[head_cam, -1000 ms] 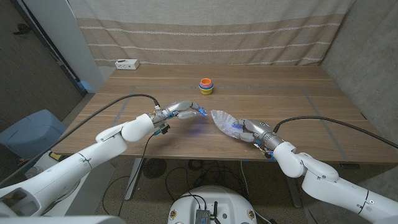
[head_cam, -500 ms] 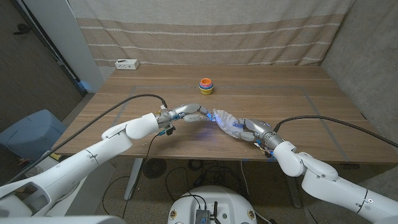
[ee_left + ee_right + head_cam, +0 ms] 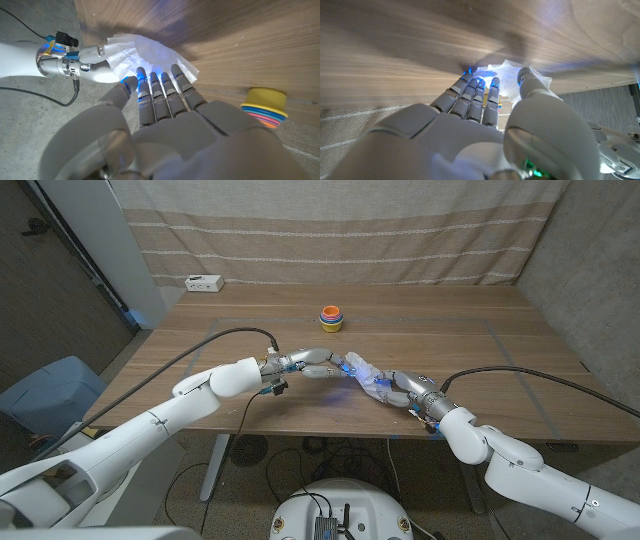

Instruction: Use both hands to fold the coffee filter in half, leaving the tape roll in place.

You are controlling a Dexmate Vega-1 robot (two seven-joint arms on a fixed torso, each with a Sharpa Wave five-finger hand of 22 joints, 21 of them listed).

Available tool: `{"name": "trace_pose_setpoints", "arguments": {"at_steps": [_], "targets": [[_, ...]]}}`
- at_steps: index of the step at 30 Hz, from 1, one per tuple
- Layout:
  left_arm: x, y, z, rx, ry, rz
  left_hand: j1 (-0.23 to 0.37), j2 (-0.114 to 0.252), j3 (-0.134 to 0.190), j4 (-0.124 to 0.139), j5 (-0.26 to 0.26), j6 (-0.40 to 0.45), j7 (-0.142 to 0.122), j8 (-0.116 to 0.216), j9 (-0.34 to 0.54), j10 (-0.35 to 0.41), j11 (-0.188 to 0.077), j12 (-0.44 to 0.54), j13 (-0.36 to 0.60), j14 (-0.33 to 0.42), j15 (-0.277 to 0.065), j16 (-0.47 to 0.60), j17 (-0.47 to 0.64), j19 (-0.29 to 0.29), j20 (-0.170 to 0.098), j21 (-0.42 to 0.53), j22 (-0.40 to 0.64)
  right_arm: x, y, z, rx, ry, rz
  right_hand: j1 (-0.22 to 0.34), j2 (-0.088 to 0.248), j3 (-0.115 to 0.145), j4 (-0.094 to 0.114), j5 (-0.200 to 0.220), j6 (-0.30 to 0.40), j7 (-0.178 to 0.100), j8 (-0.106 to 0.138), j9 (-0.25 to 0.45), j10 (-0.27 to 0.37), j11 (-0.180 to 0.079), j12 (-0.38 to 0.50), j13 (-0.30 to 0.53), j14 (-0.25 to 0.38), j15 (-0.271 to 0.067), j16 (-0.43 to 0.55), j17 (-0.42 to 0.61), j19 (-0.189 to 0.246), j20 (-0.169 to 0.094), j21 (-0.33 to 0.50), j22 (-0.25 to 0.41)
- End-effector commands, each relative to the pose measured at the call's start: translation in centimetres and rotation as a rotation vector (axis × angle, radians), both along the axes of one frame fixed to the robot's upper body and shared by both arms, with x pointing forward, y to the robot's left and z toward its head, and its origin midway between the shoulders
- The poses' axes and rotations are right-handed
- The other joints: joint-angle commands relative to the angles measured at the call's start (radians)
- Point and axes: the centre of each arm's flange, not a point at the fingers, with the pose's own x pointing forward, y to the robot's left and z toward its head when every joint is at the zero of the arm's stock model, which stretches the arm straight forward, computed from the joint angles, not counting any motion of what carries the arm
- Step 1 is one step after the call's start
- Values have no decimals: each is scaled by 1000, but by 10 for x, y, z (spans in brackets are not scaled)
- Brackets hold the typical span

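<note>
Fingers (image 3: 150, 85) of the left hand (image 3: 312, 362) are stretched out straight and side by side, tips right at the edge of the thin white crumpled paper coffee filter (image 3: 363, 373) — whether they actually pinch it, I cannot tell. On the other side the right hand (image 3: 402, 387) has its own fingers (image 3: 485, 92) on the far side of the filter and its thumb on the near side, so it is gripping the paper, with blue light glowing at the tips. The filter sits bunched and partly lifted between the two hands, near the front middle of the brown wooden tabletop (image 3: 470, 340). Well behind it, towards the far edge, stands the tape roll (image 3: 331, 317), a stack of yellow, orange and blue rings, apart from both hands. At the far left corner lies a small white box (image 3: 203, 282), and a striped beige curtain (image 3: 330, 230) hangs behind the tabletop.
</note>
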Motion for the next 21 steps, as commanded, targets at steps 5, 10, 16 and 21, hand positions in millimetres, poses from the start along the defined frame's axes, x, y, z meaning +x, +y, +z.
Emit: {"name": "trace_pose_setpoints", "arguments": {"at_steps": [5, 10, 16, 21], "targets": [[11, -28, 10, 84, -84, -24, -22, 3, -1, 20, -7, -15, -1, 1, 5, -13, 0, -1, 4, -12, -13, 1, 4, -14, -4, -8, 1, -2, -3, -2, 15, 1, 6, 2, 11, -6, -1, 4, 10, 0, 5, 4, 8, 2, 6, 4, 12, -31, 4, 6, 15, 2, 8, 5], [13, -36, 11, 105, -95, -34, -34, 3, -1, 31, -9, -23, -1, 2, 5, -20, 0, -2, 3, -22, -11, 0, 4, -21, -4, -11, 1, -2, -4, -3, 20, 1, 12, 3, 11, -8, -1, 4, 11, 0, 5, 4, 8, 2, 6, 4, 12, -32, 4, 6, 16, 1, 9, 5], [20, -43, 10, 142, -91, -28, -46, 5, 1, 43, -12, -39, -2, 1, 5, -39, 2, -5, 3, -39, -14, -2, 3, -31, -4, -16, 1, -2, -5, -2, 35, -5, 28, 6, 15, -9, -1, 5, 14, 1, 6, 4, 13, 6, 8, 4, 19, -32, 7, 6, 20, 0, 10, 5], [26, -52, 8, 192, -90, -18, -61, 6, 4, 58, -16, -66, -5, -1, 5, -62, 0, -7, 3, -62, -10, -4, 3, -43, -2, -22, 1, -3, -7, 0, 67, 3, 54, 4, 51, -4, 13, 6, 22, 5, 9, 4, 19, 8, 10, 4, 26, -32, 13, 13, 22, -3, 11, 6]]}}
